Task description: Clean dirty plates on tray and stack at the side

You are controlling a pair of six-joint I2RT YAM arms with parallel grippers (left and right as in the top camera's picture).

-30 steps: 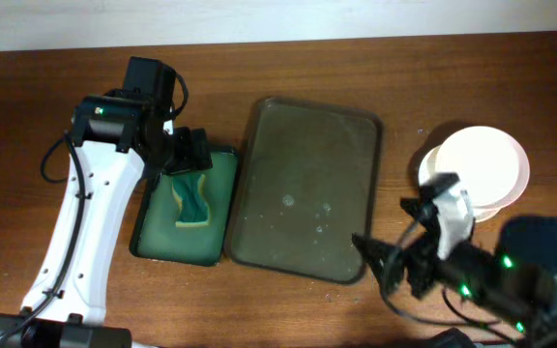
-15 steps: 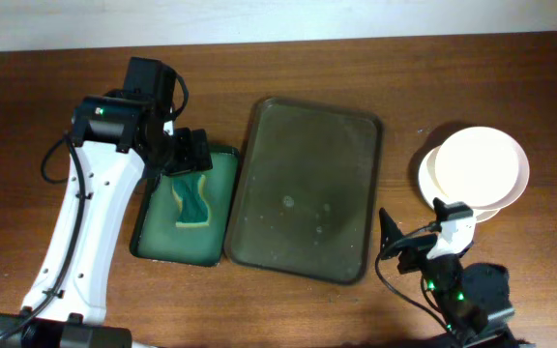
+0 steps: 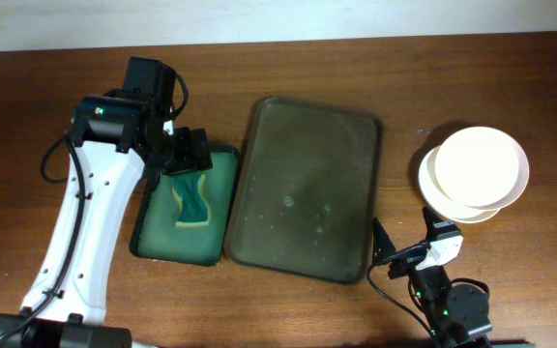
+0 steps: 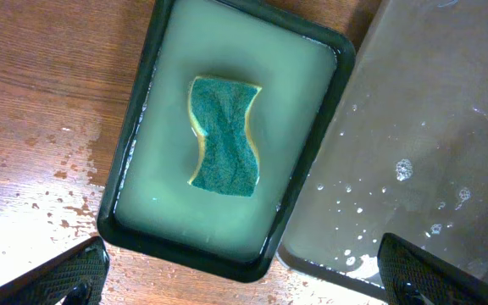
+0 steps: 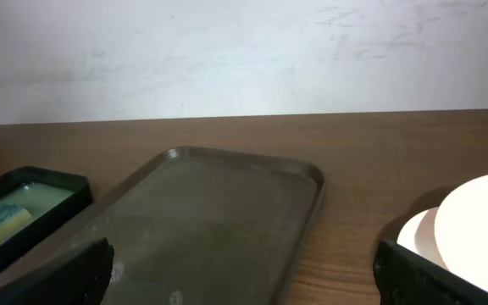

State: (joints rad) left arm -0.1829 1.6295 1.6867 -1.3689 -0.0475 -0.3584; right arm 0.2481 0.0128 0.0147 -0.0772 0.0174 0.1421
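White plates (image 3: 480,164) stacked (top one plain), near wet olive tray (image 3: 307,145), left hand (image 4: 244,273) and right hand (image 5: 244,269) spread apart

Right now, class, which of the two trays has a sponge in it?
The smaller glossy green tray: a sponge lies in it. The larger olive-brown tray beside it holds only droplets.

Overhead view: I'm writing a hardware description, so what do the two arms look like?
Left arm: long white link, black joints, looping black cables, one green light. Right arm: black, white piece near the wrist, green lights, a thin black cable.
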